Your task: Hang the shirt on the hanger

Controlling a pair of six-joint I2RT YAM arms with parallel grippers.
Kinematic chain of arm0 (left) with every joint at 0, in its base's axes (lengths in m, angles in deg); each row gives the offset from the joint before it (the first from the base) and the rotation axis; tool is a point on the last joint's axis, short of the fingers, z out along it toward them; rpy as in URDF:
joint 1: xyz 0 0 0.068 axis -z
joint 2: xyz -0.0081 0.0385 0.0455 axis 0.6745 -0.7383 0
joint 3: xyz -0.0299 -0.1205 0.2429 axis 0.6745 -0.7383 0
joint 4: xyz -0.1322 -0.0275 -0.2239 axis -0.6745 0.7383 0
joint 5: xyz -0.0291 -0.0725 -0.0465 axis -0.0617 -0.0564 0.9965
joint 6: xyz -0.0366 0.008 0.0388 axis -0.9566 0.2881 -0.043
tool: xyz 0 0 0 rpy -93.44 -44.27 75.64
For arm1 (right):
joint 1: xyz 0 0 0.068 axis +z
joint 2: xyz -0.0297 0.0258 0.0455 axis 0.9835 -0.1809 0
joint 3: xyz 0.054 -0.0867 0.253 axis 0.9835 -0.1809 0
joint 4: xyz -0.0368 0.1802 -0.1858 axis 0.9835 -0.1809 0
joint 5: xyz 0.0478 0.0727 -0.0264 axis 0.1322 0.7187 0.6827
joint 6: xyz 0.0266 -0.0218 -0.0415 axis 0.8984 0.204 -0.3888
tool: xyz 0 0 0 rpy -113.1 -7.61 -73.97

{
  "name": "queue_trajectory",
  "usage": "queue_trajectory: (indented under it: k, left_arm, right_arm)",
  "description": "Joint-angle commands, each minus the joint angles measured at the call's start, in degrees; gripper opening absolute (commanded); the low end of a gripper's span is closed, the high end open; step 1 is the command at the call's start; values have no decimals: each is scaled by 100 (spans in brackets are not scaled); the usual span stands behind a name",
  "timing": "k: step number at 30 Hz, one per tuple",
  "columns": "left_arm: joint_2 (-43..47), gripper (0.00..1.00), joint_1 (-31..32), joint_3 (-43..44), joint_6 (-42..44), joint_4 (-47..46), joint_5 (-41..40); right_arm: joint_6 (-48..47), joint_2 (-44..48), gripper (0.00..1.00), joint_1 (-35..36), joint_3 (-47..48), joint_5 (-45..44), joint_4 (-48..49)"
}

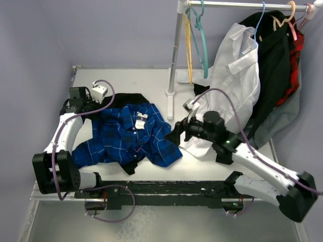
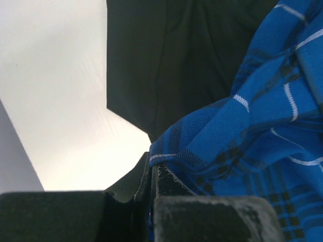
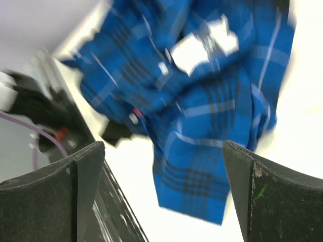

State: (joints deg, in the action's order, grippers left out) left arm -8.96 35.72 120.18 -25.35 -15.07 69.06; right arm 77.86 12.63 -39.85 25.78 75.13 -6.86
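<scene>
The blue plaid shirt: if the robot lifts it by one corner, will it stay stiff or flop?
Probably floppy: the shirt lies crumpled in folds on the table, so it would likely sag from any lifted point. It looks thin, so probably light. Pushed, it would likely bunch rather than slide whole.

The shirt (image 3: 202,116) is motion-blurred (right wrist view); black garment (image 1: 127,98) lies partly hidden beneath it.
</scene>
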Motion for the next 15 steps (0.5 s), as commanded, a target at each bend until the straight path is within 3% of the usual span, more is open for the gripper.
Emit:
queue_trajectory:
  k: [1,3,7,15]
  left_arm:
    - [-120,0,57,396,-365,135,540]
    - [-154,0,78,423,-385,146,534]
    - [-152,0,90,435,-405,167,503]
    - [-149,2,90,367,-408,211,624]
  right_arm:
    - [-422,1498,100,98,1457,-196,-244]
    - [-382,1743,100,97,2314,-600,-404]
    - [-881,1047,100,104,4637,-469,-1688]
    - [-2323,-605,100,90,6658,-3707,-1875]
